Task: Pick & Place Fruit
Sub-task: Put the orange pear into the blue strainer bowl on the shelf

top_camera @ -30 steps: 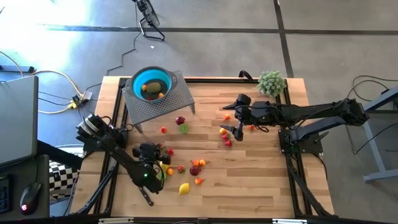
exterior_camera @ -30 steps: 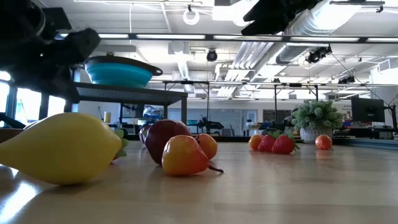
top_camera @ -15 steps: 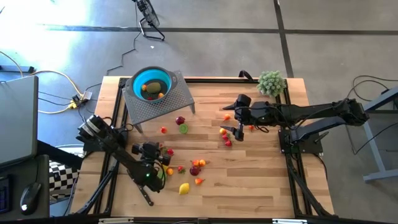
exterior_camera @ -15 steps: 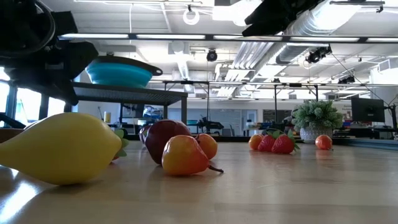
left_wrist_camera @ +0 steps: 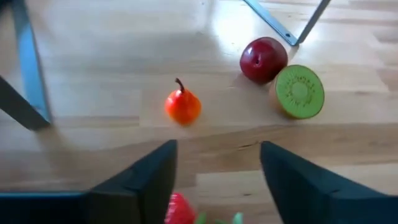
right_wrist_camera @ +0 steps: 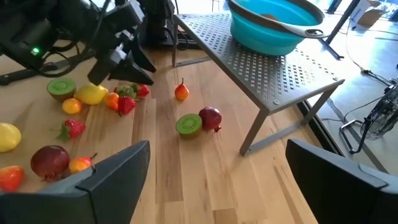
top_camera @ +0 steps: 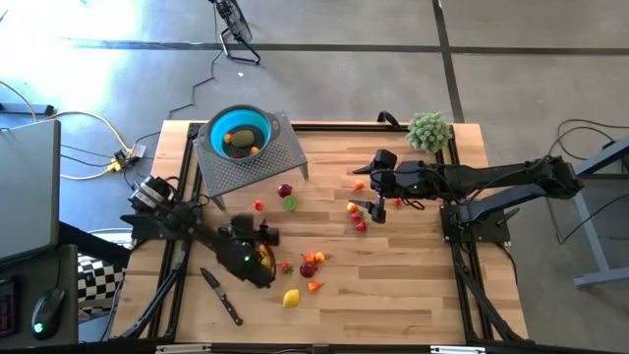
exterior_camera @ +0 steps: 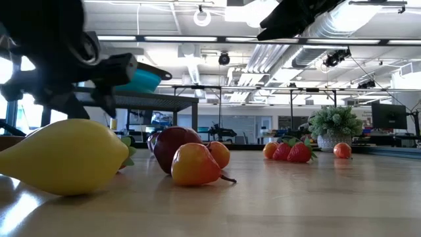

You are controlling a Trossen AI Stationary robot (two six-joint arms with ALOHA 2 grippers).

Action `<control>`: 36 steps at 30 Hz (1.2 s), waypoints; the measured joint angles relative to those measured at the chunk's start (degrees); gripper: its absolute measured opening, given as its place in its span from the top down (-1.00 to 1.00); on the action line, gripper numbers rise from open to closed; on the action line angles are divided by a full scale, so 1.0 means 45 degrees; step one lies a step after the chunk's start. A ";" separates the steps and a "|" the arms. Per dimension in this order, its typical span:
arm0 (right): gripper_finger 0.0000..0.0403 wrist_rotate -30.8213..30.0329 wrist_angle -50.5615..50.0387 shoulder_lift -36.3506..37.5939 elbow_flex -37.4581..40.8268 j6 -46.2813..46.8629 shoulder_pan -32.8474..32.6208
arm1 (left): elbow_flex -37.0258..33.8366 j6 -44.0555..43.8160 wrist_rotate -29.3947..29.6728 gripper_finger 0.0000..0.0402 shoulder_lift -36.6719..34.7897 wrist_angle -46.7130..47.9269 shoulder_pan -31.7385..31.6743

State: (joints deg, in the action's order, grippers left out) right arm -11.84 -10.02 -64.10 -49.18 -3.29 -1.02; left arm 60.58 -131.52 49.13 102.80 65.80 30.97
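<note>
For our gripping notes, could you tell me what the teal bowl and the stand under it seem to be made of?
Teal bowl: probably soft silicone or plastic, matte; its stepped wall suggests a collapsible type. Stand: likely grey metal sheet, perforated with rows of small holes, on thin straight legs.

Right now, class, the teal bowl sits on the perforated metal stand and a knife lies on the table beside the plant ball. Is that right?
One thing is wrong. The knife lies at the opposite, near-left part of the table, by the left arm, far from the plant ball. The high view shows it. The bowl does sit on the stand.
</note>
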 joint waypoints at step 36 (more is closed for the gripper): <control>-0.83 0.0000 0.0440 0.0000 -0.0002 0.0070 0.0000 | 0.0083 0.0932 -0.1121 -0.63 0.0318 -0.0580 -0.3470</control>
State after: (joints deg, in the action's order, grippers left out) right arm -11.84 -8.04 -64.10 -49.19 -2.97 -1.02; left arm 60.95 -127.33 44.09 104.24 63.20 15.35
